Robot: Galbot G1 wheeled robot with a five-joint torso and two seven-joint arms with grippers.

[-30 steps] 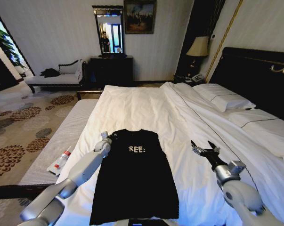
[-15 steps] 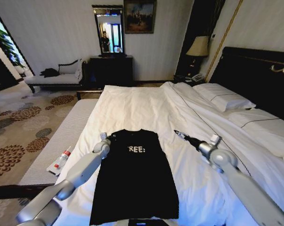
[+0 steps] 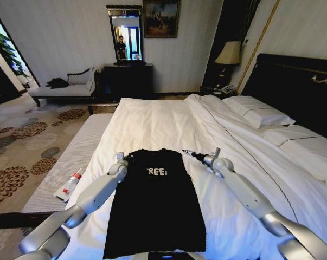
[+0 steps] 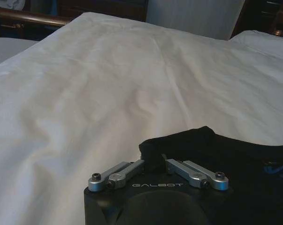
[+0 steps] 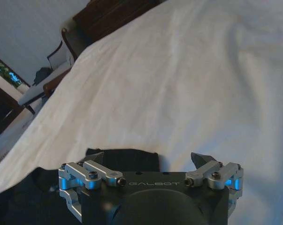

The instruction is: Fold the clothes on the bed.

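The clothes, one black T-shirt [image 3: 155, 208] with white lettering, lie flat on the white bed [image 3: 163, 122], neckline pointing away from me. My left gripper [image 3: 120, 159] sits at the shirt's left shoulder corner. In the left wrist view its fingers [image 4: 132, 168] are drawn together, so the left gripper [image 4: 154, 164] is shut on a pinch of the black fabric [image 4: 244, 164]. My right gripper [image 3: 188, 153] hovers at the shirt's right shoulder corner. In the right wrist view it [image 5: 148, 159] stands open, with the shirt's corner [image 5: 132, 157] lying in front of the spread fingers.
White pillows [image 3: 258, 111] and a dark headboard [image 3: 293, 86] lie to the right. A pale bench [image 3: 60, 165] with a small bottle [image 3: 71, 184] runs along the bed's left side. A chaise [image 3: 65, 89], a dresser [image 3: 128, 78] and a lamp [image 3: 228, 54] stand far behind.
My right arm has swung left from over the bare duvet to the shirt's right shoulder corner, still open. The left gripper and the shirt have not moved.
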